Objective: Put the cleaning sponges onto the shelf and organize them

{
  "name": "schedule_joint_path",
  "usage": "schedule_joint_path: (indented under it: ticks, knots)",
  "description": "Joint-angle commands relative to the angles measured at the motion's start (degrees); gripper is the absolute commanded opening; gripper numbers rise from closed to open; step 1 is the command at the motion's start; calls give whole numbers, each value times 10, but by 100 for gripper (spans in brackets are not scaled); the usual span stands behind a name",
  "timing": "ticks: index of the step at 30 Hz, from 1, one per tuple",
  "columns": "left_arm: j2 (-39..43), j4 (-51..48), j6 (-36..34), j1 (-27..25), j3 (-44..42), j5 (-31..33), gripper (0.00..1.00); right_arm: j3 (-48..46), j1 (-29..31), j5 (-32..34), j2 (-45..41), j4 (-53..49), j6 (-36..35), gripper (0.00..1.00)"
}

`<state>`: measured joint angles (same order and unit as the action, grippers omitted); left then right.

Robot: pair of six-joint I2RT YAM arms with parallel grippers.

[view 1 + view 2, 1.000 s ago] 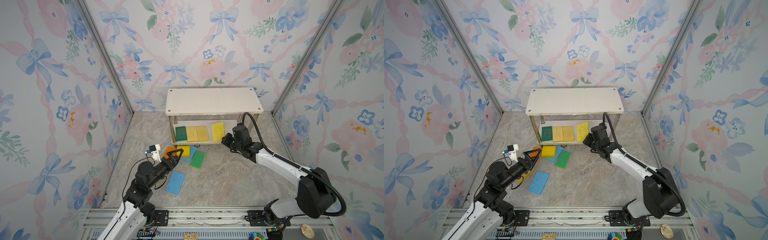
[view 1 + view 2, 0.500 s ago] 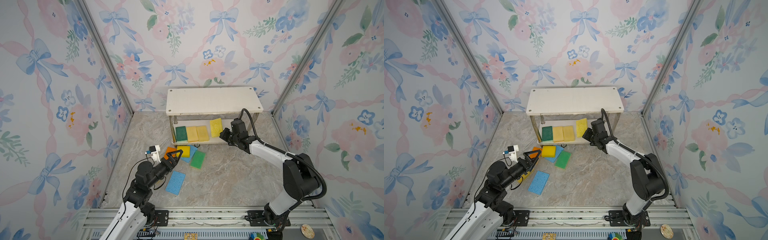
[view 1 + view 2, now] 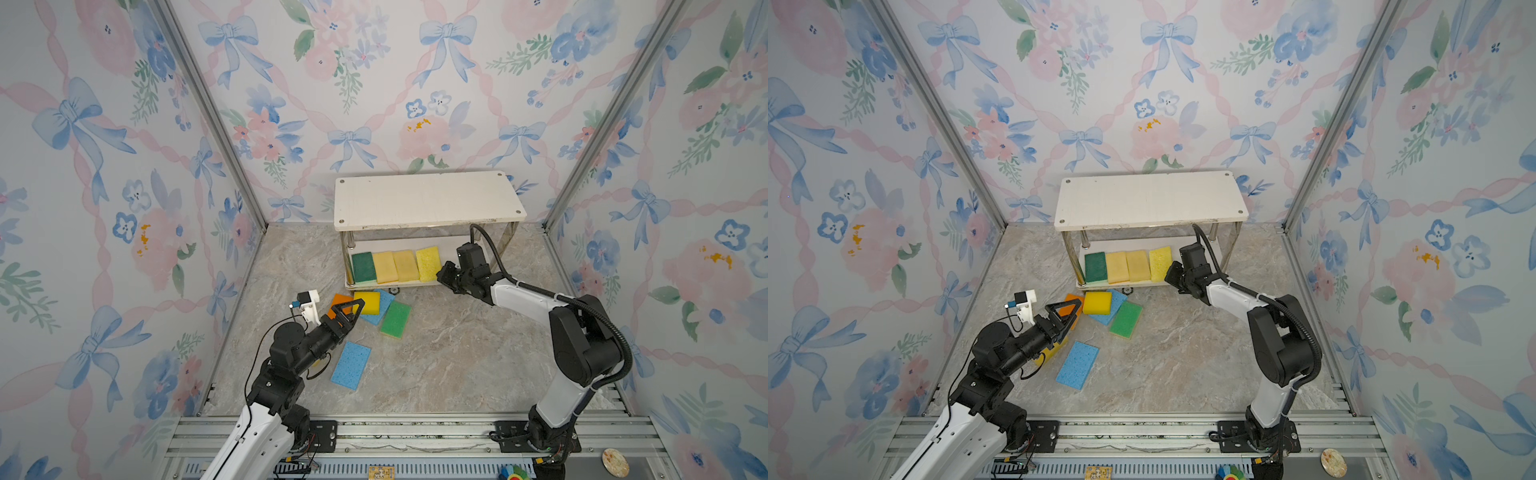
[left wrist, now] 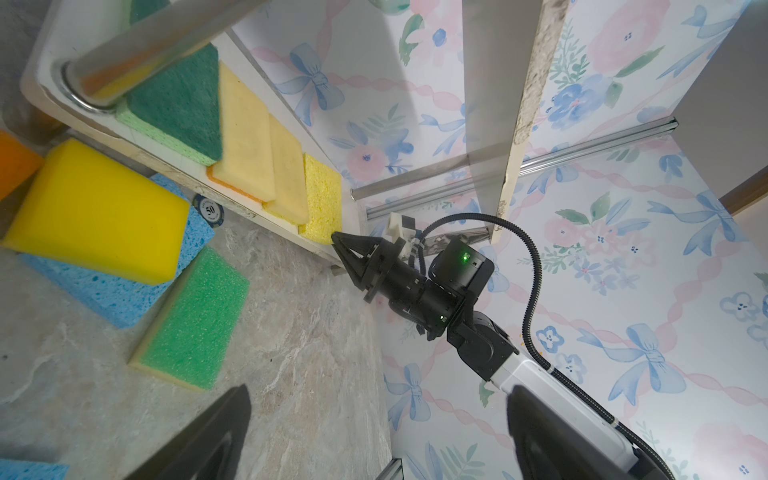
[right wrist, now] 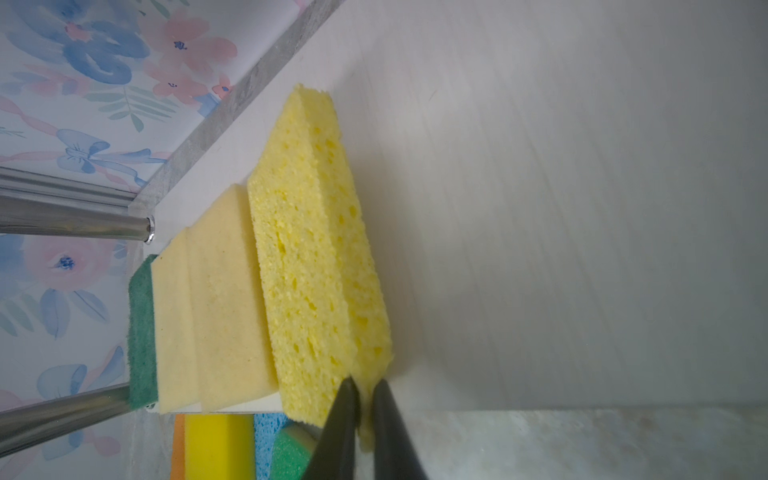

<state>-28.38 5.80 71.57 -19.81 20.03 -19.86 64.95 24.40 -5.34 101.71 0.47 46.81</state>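
The right pincer point(image 5: 363, 388) is narrow, its tips either side of the near end of a porous pale-yellow rectangular sponge point(image 5: 307, 249); whether they press it I cannot tell. That sponge lies on the lower white board point(image 5: 540, 187) of the chrome-legged two-tier shelf point(image 3: 428, 199), touching two tan foam sponges point(image 5: 216, 299), then a dark green scouring sponge point(image 5: 141, 324). Bare board lies at its 3 o'clock in both top views. The left pincer point(image 3: 348, 308), wide and empty, hovers at the shelf's 7 o'clock over an orange sponge point(image 3: 338, 299) beside a bright yellow foam block point(image 3: 368, 302). Only the top views show a yellow sponge point(image 3: 1052, 353) under the left arm.
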Motion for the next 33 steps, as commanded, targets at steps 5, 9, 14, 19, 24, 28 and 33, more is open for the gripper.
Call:
schedule_joint_path:
  ticks: [5,9,14,19,24,28,33]
  knots:
    - [7,-9,-6,5,-8,-13,98,-18,-4,7,-11,30,16,64]
    - [14,-12,-5,7,-12,-13,98,-57,9,27,-62,20,30,66]
    - [17,-12,-4,7,-17,-11,98,-150,21,-8,-110,112,115,68]
    - [15,-12,-7,9,-19,-12,98,-189,20,-59,-91,238,178,69]
    - [23,-17,-5,10,-19,-15,98,-174,11,-76,-41,282,195,68]
    - [30,-28,-8,12,-19,-17,98,-155,8,-77,-20,276,193,67]
    - [34,-30,-7,15,-25,-17,98,-129,6,-73,-9,252,177,67]
